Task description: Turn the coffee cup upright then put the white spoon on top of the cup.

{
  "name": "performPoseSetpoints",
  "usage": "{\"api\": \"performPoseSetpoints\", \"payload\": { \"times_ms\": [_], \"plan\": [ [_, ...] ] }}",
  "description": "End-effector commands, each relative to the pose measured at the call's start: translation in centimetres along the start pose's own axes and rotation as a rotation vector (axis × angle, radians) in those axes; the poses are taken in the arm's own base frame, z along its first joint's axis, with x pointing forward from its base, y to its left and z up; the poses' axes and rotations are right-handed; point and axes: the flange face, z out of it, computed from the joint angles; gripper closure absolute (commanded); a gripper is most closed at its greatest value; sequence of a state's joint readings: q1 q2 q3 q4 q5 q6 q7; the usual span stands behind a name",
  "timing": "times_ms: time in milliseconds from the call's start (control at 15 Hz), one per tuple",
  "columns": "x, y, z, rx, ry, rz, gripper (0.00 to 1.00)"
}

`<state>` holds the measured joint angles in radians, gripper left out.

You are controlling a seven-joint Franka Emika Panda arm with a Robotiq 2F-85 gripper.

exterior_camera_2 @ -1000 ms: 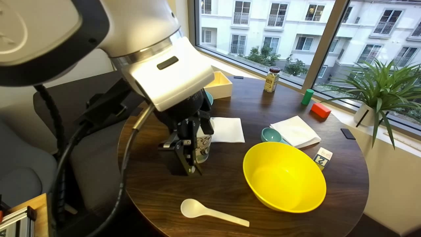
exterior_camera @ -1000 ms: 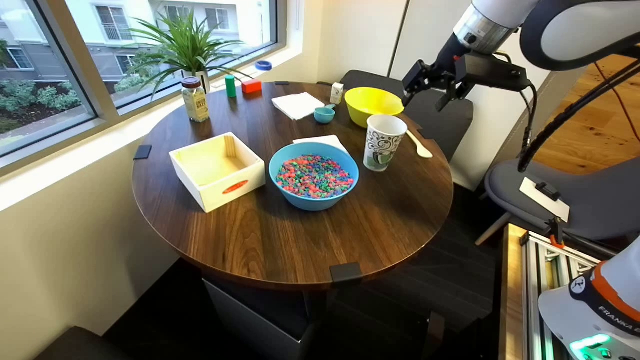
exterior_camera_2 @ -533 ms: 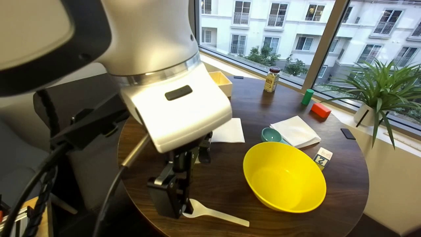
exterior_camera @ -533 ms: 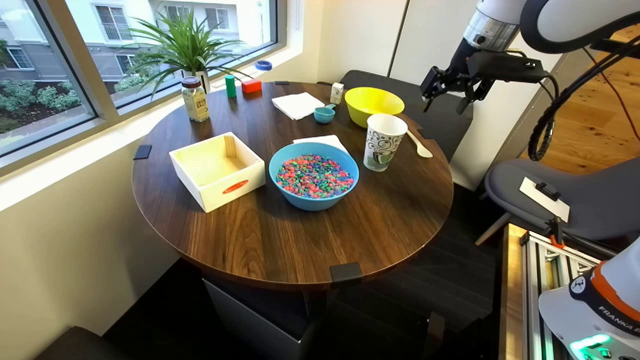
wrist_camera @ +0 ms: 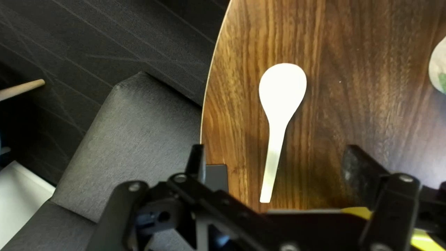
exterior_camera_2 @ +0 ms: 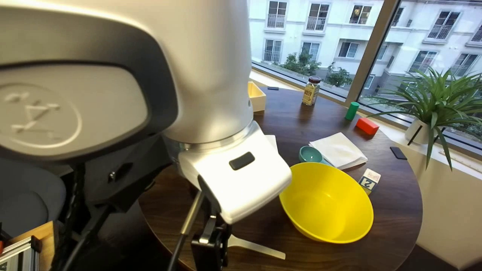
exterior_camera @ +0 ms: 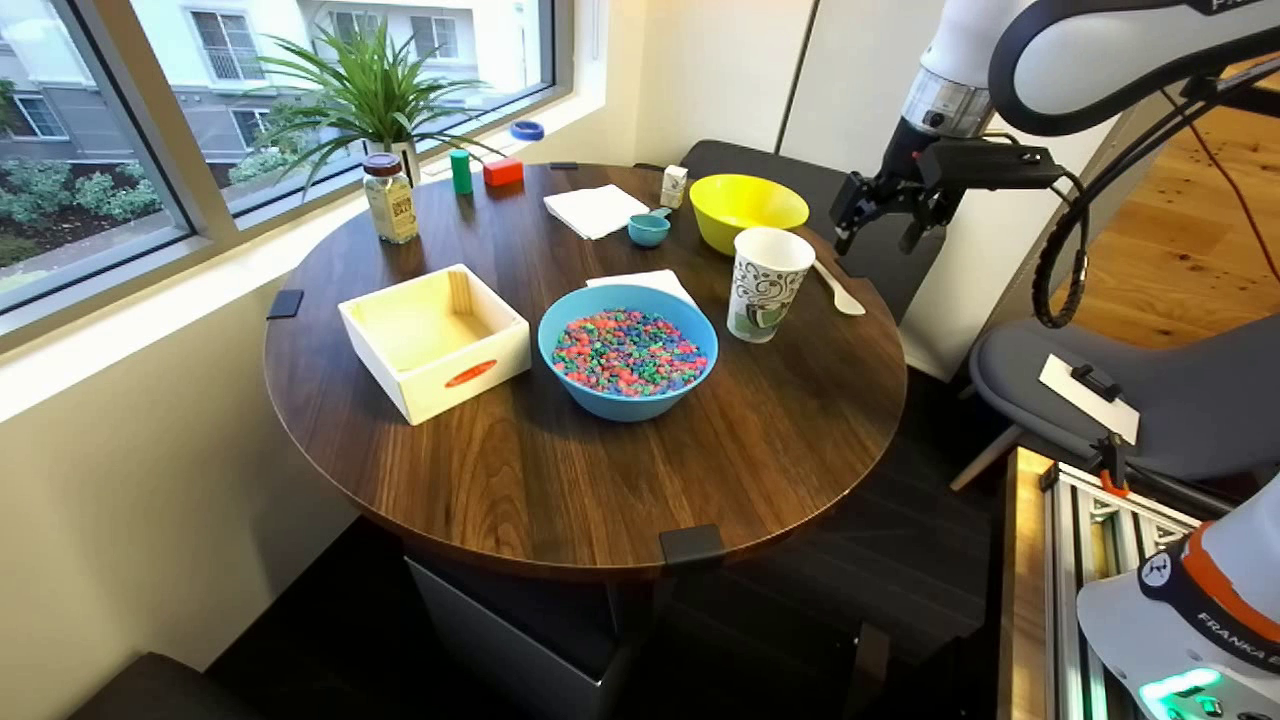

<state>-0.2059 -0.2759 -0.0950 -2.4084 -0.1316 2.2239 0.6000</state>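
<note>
White spoon, smooth, flat on wood-grain counter.
Cup tapered, scroll-printed, upright near spoon. Black gripper: fingers wide apart, spoon handle showing clear between them in wrist view.

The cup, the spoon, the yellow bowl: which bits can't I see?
An exterior view: the bottom inside the cup, behind its near wall.
Wrist view: most of the cup, past the right edge; most of the yellow bowl, behind the claw or past the bottom edge.
An exterior view: the whole cup, behind the robot's arm.
An exterior view: scoop of the spoon, mostly behind the claw.
</note>
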Motion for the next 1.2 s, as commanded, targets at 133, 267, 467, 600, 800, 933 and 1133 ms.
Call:
{"api": "performPoseSetpoints", "payload": {
  "times_ms": [133, 267, 467, 600, 800, 933, 1133],
  "plan": [
    [1.9, -1.1, 2.7, 0.013, -0.04, -0.041, 0.0],
    [2.4, -1.5, 3.3, 0.014, -0.048, -0.04, 0.0],
    [2.7, -2.1, 4.2, 0.02, -0.067, -0.038, 0.0],
    [2.9, -2.5, 4.7, 0.023, -0.081, -0.034, 0.0],
    [3.1, -2.7, 5.4, 0.03, -0.093, -0.026, 0.0],
    [3.3, -2.7, 5.7, 0.033, -0.097, -0.023, 0.16],
    [3.4, -2.8, 6.0, 0.035, -0.102, -0.018, 0.38]
  ]
}}
